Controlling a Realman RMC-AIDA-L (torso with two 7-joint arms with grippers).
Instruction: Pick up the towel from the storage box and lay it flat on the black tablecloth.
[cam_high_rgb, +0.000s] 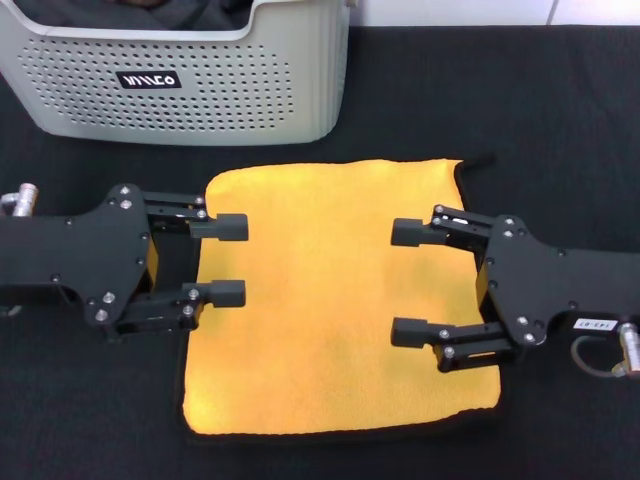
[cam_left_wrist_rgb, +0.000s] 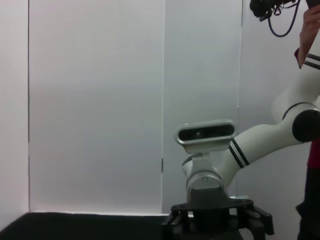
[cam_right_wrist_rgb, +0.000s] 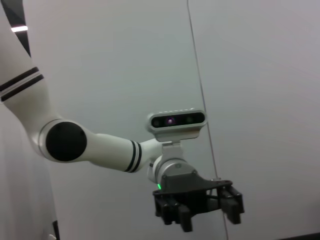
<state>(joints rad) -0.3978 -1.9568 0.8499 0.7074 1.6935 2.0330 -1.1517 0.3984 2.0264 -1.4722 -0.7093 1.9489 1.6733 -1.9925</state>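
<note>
The yellow-orange towel (cam_high_rgb: 330, 300) lies spread flat on the black tablecloth (cam_high_rgb: 560, 130), in front of the light grey storage box (cam_high_rgb: 220, 90). My left gripper (cam_high_rgb: 232, 260) is open and empty, its fingertips over the towel's left edge. My right gripper (cam_high_rgb: 408, 282) is open and empty, over the towel's right part. Both point toward each other. The left wrist view shows the right gripper (cam_left_wrist_rgb: 218, 220) far off; the right wrist view shows the left gripper (cam_right_wrist_rgb: 200, 205).
The storage box stands at the back left and holds dark grey fabric (cam_high_rgb: 130, 12). A white wall (cam_left_wrist_rgb: 100, 100) stands behind the table. A person (cam_left_wrist_rgb: 312, 45) stands at the edge of the left wrist view.
</note>
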